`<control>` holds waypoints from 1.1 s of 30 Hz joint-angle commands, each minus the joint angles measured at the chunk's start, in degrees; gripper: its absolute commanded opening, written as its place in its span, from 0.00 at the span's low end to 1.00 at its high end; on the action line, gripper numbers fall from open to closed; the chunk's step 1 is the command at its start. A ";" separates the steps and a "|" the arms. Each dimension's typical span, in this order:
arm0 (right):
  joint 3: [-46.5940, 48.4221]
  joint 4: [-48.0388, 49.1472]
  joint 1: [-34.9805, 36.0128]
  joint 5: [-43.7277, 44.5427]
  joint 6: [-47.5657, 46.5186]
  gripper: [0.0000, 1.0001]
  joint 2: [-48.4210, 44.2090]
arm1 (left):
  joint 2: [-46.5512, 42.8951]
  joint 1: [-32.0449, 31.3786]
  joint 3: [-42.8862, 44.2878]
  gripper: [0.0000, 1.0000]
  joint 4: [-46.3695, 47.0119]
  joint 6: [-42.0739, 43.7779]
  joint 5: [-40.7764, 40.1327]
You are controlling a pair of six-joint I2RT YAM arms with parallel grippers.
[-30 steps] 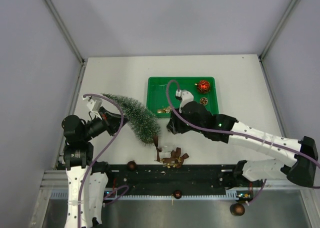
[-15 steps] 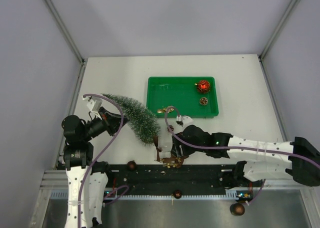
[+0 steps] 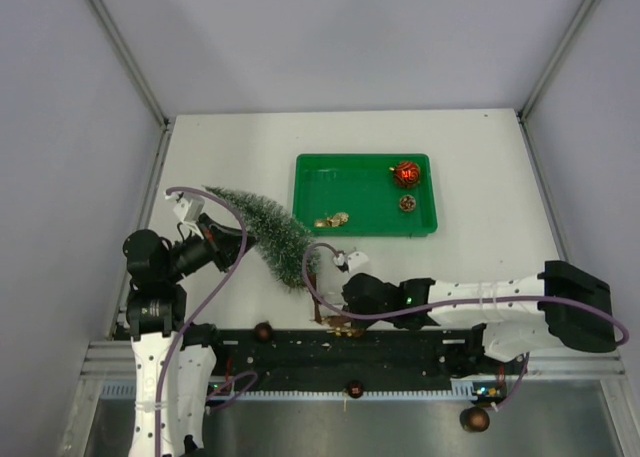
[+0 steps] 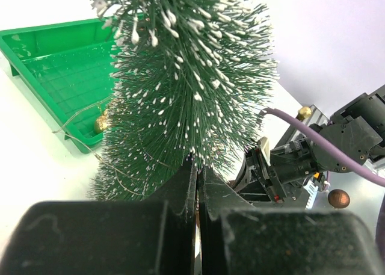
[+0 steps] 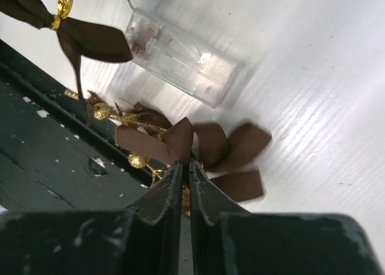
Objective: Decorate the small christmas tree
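Observation:
The small christmas tree, bristly green with white tips, lies tilted at the table's left, held off the surface. My left gripper is shut on it near its middle. In the left wrist view the tree fills the middle above my closed left gripper. My right gripper is low at the table's near edge, shut on a brown ribbon bow with gold beads. The jaws pinch the bow's centre. A clear battery box lies just beyond it.
A green tray at the back holds a red ball, a pinecone and a gold ornament. A second brown bow lies nearby. A black rail runs along the near edge, with brown balls on it.
My right arm has swung from the tray's near edge down to the bow at the table's front edge. The left arm and the tree have stayed put.

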 commanded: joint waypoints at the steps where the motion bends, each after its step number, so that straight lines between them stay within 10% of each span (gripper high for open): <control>1: 4.20 -2.18 1.11 6.85 -0.98 0.00 -3.25 | 0.09 0.07 2.84 0.00 1.50 0.88 -0.17; 12: 28.17 -8.95 1.90 6.86 -11.70 0.00 -16.62 | -0.61 0.07 2.32 0.00 0.88 1.14 -0.26; 33: 67.31 -4.21 1.99 -9.31 -25.68 0.00 2.98 | -1.67 0.07 1.70 0.00 2.29 -0.26 0.00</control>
